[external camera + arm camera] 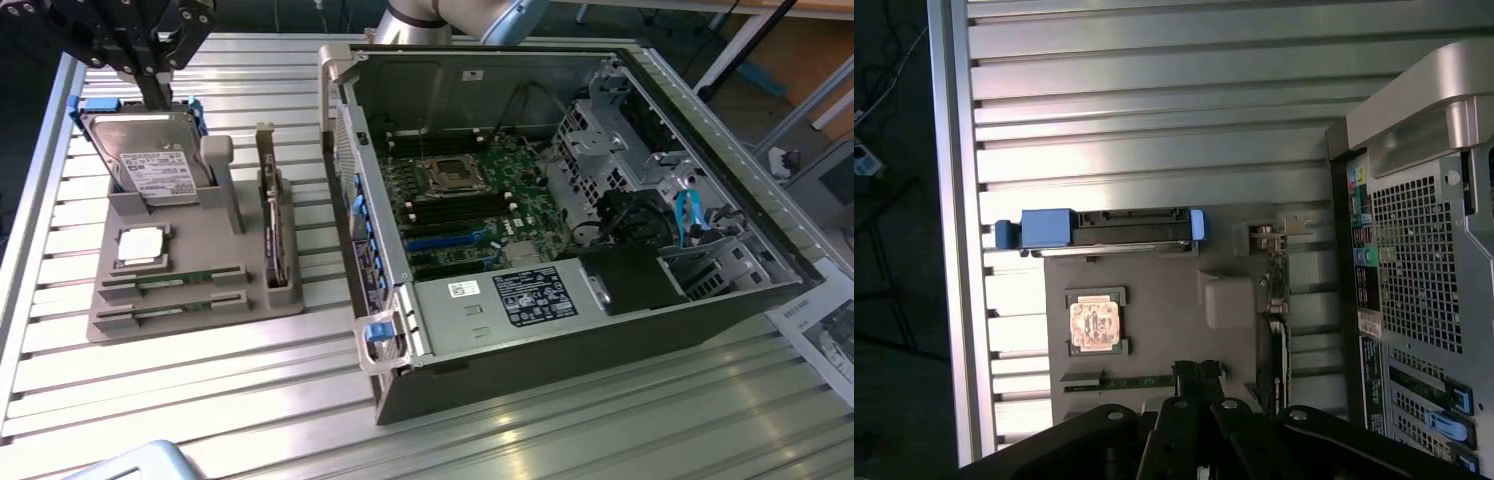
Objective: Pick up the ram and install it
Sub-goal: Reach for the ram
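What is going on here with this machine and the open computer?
A robot arm's gripper hangs shut and empty above a gray holder beside an open computer case. Two green memory sticks lie in the holder's slots, not yet picked up, near a hard drive.

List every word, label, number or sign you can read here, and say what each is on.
Nothing here reads clearly enough to quote.
White label on the hard drive: print too small.
Black sticker on the power supply: white print, too small.
White sticker beside it: blurred.
Printed sheet at the exterior view's right edge: blurred.
Stickers on the computer case rear: unreadable.
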Robot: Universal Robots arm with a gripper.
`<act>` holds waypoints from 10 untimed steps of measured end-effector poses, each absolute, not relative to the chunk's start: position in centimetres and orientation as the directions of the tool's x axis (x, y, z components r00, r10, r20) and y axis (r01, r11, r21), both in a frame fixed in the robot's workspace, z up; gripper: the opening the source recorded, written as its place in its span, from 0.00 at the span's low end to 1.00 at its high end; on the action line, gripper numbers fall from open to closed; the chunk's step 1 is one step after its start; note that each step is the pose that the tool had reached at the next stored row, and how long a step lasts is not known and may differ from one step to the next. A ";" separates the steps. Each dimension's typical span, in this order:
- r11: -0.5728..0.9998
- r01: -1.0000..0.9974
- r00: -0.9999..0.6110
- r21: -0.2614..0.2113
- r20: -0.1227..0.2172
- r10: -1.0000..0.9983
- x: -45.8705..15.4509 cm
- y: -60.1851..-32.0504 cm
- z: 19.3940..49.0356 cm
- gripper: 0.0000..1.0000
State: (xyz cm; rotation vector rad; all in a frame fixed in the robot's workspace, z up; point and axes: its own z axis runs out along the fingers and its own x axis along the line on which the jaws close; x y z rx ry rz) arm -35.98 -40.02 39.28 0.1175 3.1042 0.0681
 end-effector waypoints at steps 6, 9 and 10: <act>0.996 0.075 -0.997 0.045 -0.033 0.076 -36.0 -41.8 39.3 0.10; 0.996 0.075 -0.997 0.045 -0.033 0.076 -36.0 -42.6 39.3 0.10; 0.996 0.075 -0.997 0.045 -0.033 0.076 -36.0 -42.9 39.3 0.10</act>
